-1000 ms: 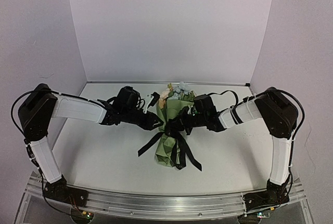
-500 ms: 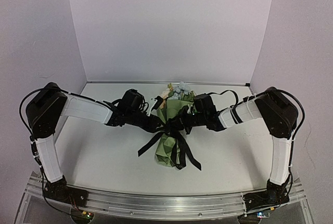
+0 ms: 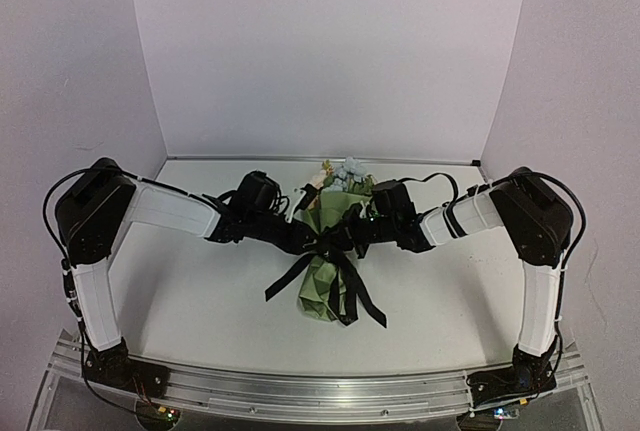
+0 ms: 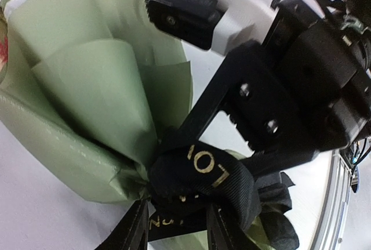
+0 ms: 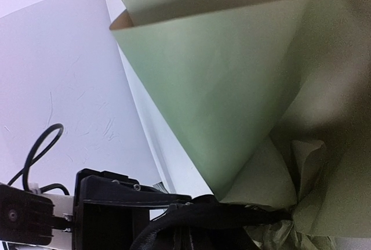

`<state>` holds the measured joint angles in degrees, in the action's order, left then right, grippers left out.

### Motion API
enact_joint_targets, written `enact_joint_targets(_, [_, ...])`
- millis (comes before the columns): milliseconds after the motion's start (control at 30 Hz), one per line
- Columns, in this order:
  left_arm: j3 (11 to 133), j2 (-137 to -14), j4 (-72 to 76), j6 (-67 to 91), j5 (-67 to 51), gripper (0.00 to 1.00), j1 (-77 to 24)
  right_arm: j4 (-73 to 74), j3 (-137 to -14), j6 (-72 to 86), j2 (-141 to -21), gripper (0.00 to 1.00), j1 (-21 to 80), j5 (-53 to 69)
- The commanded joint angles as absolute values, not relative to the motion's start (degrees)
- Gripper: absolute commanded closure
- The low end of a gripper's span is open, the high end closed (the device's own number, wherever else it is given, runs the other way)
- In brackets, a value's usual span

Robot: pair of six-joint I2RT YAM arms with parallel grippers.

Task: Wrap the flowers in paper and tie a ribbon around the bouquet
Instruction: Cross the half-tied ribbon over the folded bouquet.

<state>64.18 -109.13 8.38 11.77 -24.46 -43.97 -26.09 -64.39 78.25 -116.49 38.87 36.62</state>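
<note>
Closest to me, on the near side of the two tools, two loose ends of the ribbon (image 4: 214, 174) trail over the white worktop (image 3: 200, 291). The thin end of the bouquet (image 3: 322, 286) lies there too, pointing back at the arm bases.

The tools meet in the middle, right over the bouquet's waist. The left tool (image 4: 177, 229) comes in from its own side. Its two fingers sit on either side of a strip of ribbon, and it is not pinching it yet. The right tool (image 3: 345, 238) faces it, nearly touching, with its fingers pressed together. I cannot tell if any ribbon is caught in them. A bunched black knot sits between the two tools.

Past the tools, the green paper (image 4: 87, 87) opens into a wide cone. The flowers (image 3: 345, 168) peek out of its far end.

I think the wrapping is done and the tying is the step in hand. The ribbon goes round the waist and is bunched up, but the knot looks lumpy. The next move likely needs both tools to pull the ribbon gently apart, each to its own side. They must not squash the paper or drag the bouquet.
</note>
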Motion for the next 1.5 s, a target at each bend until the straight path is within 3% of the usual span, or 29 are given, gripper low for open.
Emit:
enact_joint_targets(0, [68.2,-110.7,11.4,10.4,-26.1,0.66,-44.0,-27.7,-66.2,78.5,-115.6,1.0,38.7,37.4])
enact_joint_targets(167, [68.6,-111.4,11.7,10.4,-27.0,0.72,-44.0,-27.7,-65.8,78.5,-115.5,1.0,38.7,37.6])
enact_joint_targets(500, [67.7,-111.5,12.4,11.1,-25.6,0.99,-44.0,-27.7,-65.9,78.7,-115.6,1.0,38.7,37.9])
enact_joint_targets(967, [63.7,-108.4,14.3,13.1,-21.9,1.0,-44.1,-27.2,-62.3,77.1,-112.5,0.92,38.7,37.5])
enact_joint_targets(1000, [63.5,-108.2,14.4,13.2,-21.7,1.0,-44.1,-27.0,-61.9,76.8,-112.2,0.9,38.7,37.4])
enact_joint_targets(1100, [62.9,-107.7,14.8,13.5,-21.5,1.0,-44.1,-26.1,-61.1,76.0,-111.3,0.68,38.7,37.5])
enact_joint_targets(1300, [62.5,-107.0,14.8,13.5,-21.3,1.0,-44.1,-21.3,-58.7,72.5,-108.5,0.67,38.7,36.1])
enact_joint_targets(1467, [62.8,-106.8,14.2,13.5,-21.2,1.0,-44.1,-15.3,-56.6,67.5,-104.6,0.58,38.7,35.2])
